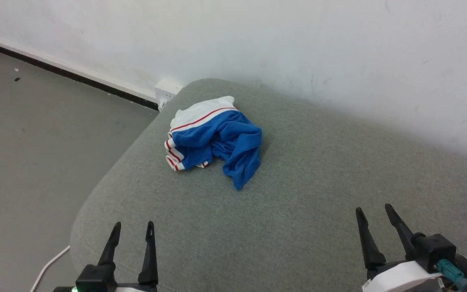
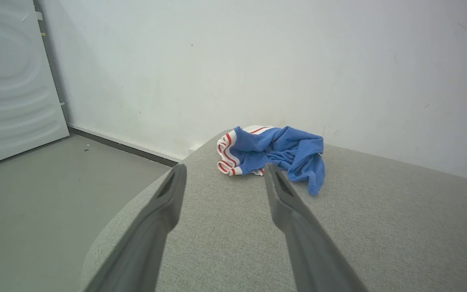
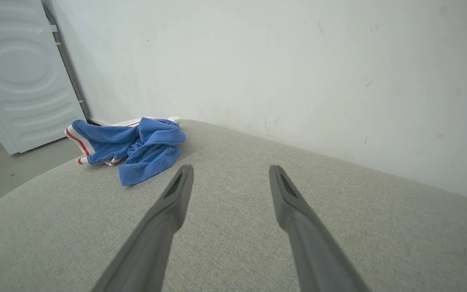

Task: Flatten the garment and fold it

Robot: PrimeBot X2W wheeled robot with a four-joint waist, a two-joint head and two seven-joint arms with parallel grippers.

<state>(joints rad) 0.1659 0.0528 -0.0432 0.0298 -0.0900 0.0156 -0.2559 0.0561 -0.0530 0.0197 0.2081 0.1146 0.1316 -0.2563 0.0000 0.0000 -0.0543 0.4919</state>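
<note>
The garment (image 1: 217,138) lies crumpled in a heap near the far left corner of a grey-green cushioned surface (image 1: 290,211); it is royal blue with white parts and red stripes. It also shows in the left wrist view as a bunched garment (image 2: 272,152) and in the right wrist view as a garment (image 3: 136,146) at the left. My left gripper (image 1: 133,228) is open at the near left, well short of the heap. My right gripper (image 1: 373,210) is open at the near right, far from it. Nothing is between either pair of fingers.
A white wall (image 1: 298,48) backs the cushion. Grey floor (image 1: 35,134) lies to the left, with a white socket box (image 1: 166,91) at the skirting and a white cable (image 1: 49,265) near the cushion's front corner. A white door panel (image 2: 10,81) stands at the far left.
</note>
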